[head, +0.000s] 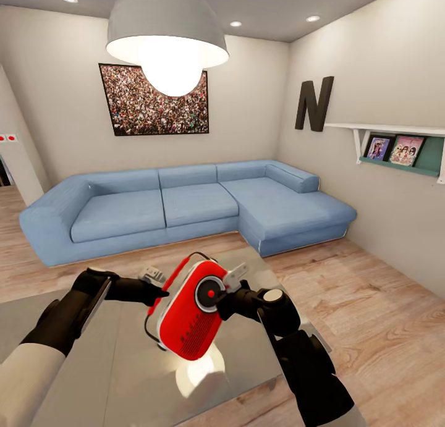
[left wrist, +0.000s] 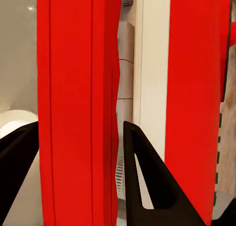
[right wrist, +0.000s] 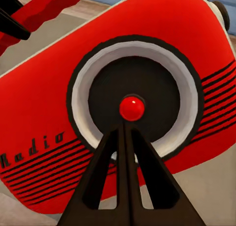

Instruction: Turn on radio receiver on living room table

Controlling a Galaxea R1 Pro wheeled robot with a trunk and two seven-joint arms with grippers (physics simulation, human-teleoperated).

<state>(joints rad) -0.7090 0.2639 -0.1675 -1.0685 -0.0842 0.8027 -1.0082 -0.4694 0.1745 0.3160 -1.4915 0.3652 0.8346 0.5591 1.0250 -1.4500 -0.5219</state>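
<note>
In the head view we see the radio receiver in the lower centre of the frame, tilted and lifted above the glossy grey worktop. Our left gripper reaches in from the lower left and holds the radio's red carrying handle, while our right gripper comes from the lower right with its tips at the round dial. Behind, a blue sofa spans the middle of the frame, under a crowd picture and a pendant lamp; a black letter N hangs at upper right.

In the left wrist view, our left gripper's fingers pinch a red band of the radio between them.

In the right wrist view, our right gripper's fingers are pressed together, tips at the red knob in the dial's centre.
</note>
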